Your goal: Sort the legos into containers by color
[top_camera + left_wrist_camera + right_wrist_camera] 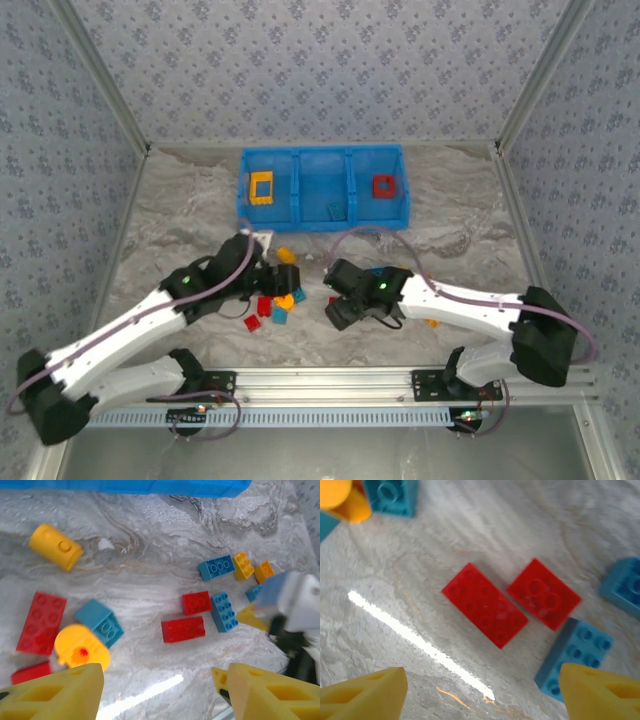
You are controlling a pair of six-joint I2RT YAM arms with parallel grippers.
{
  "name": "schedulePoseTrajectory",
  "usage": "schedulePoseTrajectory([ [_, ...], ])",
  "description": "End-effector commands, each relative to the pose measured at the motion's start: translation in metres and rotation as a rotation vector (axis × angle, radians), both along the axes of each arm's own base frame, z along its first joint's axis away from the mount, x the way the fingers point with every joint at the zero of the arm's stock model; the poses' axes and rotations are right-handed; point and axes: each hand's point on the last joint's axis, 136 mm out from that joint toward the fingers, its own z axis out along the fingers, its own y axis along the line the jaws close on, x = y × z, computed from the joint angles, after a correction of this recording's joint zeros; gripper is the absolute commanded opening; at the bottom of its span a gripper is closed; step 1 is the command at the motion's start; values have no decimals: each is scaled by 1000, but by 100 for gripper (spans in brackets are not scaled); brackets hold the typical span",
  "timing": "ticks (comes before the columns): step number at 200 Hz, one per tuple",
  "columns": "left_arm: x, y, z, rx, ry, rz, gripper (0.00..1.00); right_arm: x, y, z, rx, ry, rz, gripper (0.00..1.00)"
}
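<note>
A red rectangular plastic brick (485, 611) lies flat on the grey marbled bench (560, 525). In the right wrist view its long axis runs from 10 to 4 o'clock. A second red brick (543, 594) lies just beside it at 2 o'clock, and a blue brick (575, 657) at 4 o'clock. The right gripper (480, 695) hangs over them, fingers apart and empty. The left gripper (160, 692), also spread and empty, hovers over other loose bricks (183, 629). In the top view, the bright blue three-compartment plastic bin (322, 222) stands at 12 o'clock from the pile.
</note>
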Motion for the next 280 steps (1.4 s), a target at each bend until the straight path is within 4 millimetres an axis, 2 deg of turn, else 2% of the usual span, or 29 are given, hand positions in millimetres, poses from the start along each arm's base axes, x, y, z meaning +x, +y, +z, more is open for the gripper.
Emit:
schedulePoseTrajectory([
  [1, -13, 30, 7, -60, -29, 94, 70, 8, 21, -1, -30, 3, 150, 83],
  [33, -30, 76, 17, -105, -82, 201, 76, 15, 33, -19, -148, 45, 273, 83],
  [57, -36, 90, 20, -110, -99, 229, 77, 22, 37, -29, -212, 61, 323, 81],
  [69, -37, 89, 24, -120, -100, 221, 76, 21, 35, -38, -243, 91, 349, 80],
  [71, -37, 89, 24, -123, -101, 221, 76, 25, 41, -32, -230, 81, 350, 80],
  [78, -37, 87, 26, -131, -103, 213, 76, 26, 42, -35, -241, 92, 360, 78],
  [94, -37, 82, 33, -161, -113, 195, 77, 28, 39, -43, -283, 118, 368, 72],
  [120, -41, 76, 38, -189, -104, 168, 77, 29, 38, -50, -308, 134, 378, 71],
  [168, -48, 79, 29, -196, -65, 168, 77, 19, 33, -56, -338, 185, 403, 68],
  [188, -47, 78, 26, -201, -62, 172, 77, 19, 28, -58, -364, 178, 402, 63],
  [209, -45, 72, 26, -207, -58, 158, 77, 21, 22, -60, -391, 169, 404, 63],
  [262, -44, 68, 25, -193, -57, 145, 78, 20, 28, -67, -377, 181, 419, 54],
  [280, -44, 67, 22, -190, -50, 137, 78, 19, 30, -66, -366, 178, 419, 47],
])
